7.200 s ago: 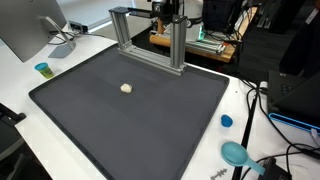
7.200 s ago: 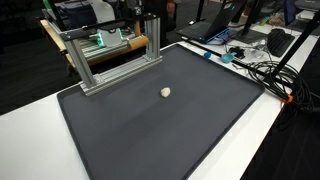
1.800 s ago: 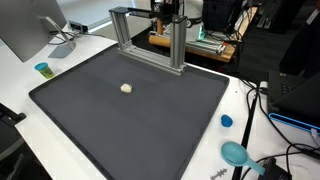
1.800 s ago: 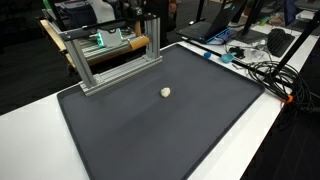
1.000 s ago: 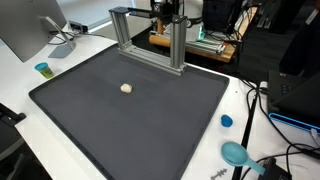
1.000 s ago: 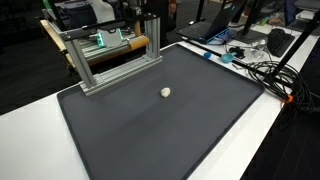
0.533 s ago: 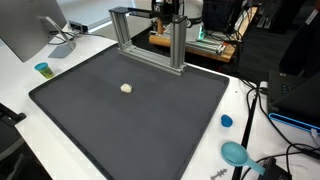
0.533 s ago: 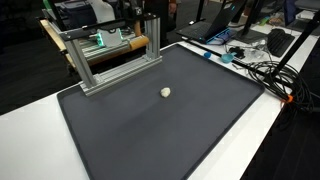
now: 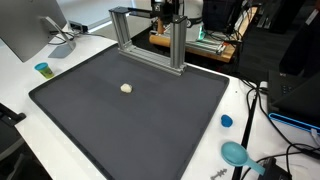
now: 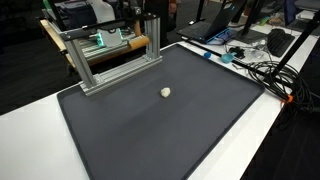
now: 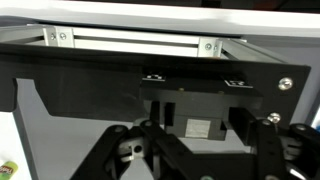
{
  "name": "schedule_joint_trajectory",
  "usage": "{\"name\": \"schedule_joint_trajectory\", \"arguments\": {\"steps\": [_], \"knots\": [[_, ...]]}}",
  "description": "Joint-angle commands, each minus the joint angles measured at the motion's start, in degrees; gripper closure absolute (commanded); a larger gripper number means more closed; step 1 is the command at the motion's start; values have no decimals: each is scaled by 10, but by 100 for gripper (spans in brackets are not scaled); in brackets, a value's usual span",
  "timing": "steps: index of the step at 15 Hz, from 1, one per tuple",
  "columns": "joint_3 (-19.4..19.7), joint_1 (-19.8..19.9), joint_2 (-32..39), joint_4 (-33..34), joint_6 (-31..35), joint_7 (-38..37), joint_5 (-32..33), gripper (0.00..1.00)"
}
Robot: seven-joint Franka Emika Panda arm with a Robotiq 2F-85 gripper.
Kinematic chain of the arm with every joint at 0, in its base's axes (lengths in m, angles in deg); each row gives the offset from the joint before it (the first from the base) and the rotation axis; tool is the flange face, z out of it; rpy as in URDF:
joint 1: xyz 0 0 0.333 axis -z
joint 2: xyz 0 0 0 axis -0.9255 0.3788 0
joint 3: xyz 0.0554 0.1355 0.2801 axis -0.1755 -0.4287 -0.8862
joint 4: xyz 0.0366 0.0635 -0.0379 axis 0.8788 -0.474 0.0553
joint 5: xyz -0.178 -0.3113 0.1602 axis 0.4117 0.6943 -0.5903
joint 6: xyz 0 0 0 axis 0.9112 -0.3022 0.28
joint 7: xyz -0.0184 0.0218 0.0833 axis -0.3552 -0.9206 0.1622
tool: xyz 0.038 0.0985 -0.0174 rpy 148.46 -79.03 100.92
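Pincer (image 11: 200, 160) hanging close in front of metal frame (image 11: 130, 40). Pincer's dark linkages showing along bottom of wrist view, and pincer is open. Frame (image 9: 179, 45) standing upright at far edge of black mat (image 9: 130, 115). Small pale lump (image 9: 126, 87) lying on mat, well apart from frame. Mat lying on white tabletop (image 9: 20, 85). Blue cap (image 9: 226, 121) sitting on tabletop just beside mat edge.
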Motion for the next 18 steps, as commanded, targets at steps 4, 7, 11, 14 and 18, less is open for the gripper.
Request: {"name": "schedule_joint_trajectory", "arguments": {"steps": [4,7,11,14,18], "knots": [[-1,-8,18,26,-28,10,15,66],[-2,-9,21,32,-36,7,15,71],[10,-14,15,27,-25,14,-3,14],[15,-13,9,21,-23,13,-9,5],[22,-14,2,17,-25,10,-23,23]]}}
